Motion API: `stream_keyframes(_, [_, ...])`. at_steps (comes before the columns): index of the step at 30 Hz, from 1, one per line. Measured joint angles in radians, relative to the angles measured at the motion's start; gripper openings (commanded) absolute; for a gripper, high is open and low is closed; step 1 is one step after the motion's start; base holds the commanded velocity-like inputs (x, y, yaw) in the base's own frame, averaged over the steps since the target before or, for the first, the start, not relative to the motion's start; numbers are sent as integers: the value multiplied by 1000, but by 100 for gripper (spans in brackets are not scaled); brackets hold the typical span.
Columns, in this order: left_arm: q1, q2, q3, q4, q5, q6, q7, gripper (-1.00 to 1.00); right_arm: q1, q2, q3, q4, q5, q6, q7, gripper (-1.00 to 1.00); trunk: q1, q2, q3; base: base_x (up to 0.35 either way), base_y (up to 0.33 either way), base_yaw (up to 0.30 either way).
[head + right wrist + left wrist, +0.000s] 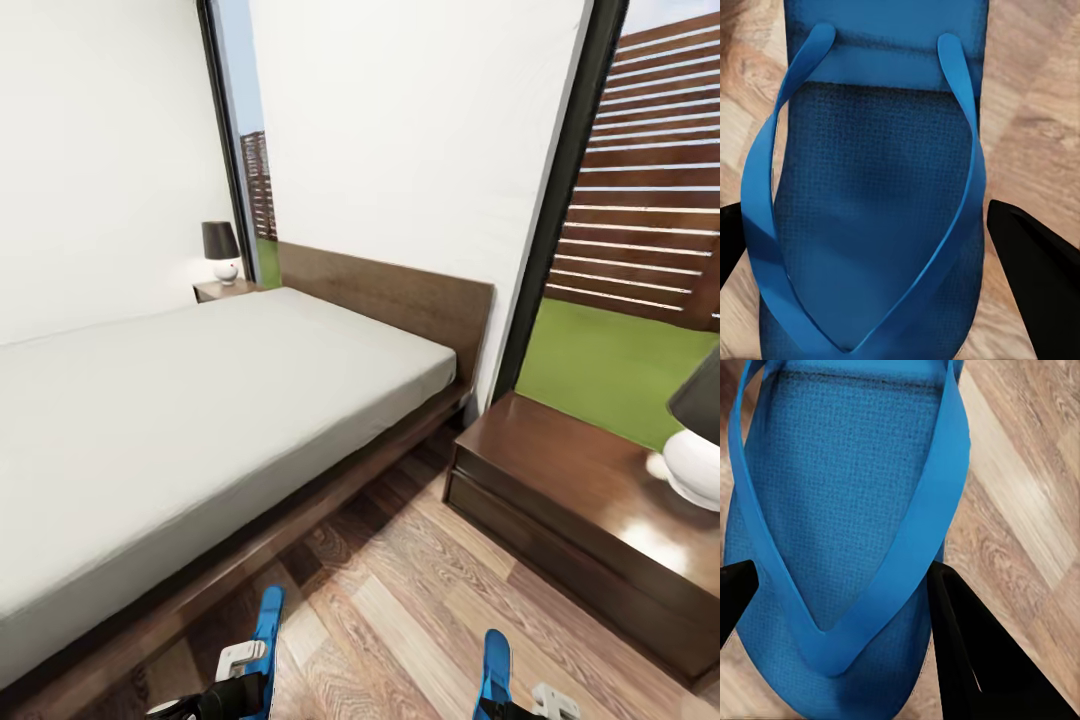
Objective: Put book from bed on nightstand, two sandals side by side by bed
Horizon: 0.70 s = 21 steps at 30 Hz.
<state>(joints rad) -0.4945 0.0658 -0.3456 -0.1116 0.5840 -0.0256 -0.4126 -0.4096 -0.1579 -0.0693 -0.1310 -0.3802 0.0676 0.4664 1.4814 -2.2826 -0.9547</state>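
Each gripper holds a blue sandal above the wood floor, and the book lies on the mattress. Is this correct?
Not quite: the head view shows the mattress bare, with no book on it. The rest holds: the left gripper and the right gripper each hold a blue sandal above the floor.

The wood-plank floor (400, 610) bears the bed (330, 500) and a nightstand (580, 520) beside it.

Left gripper (243, 675): white bracket on black body. Right gripper (535, 703): same. Wrist views: plain black, wedge-shaped fingers (979, 660).
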Motion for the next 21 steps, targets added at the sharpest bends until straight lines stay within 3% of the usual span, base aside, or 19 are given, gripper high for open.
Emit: stream_keyframes(21, [0,0,0,0,1,0,0,-100,0,0,0,0,-1,0,1,-100,0,0,0,0,-21,294])
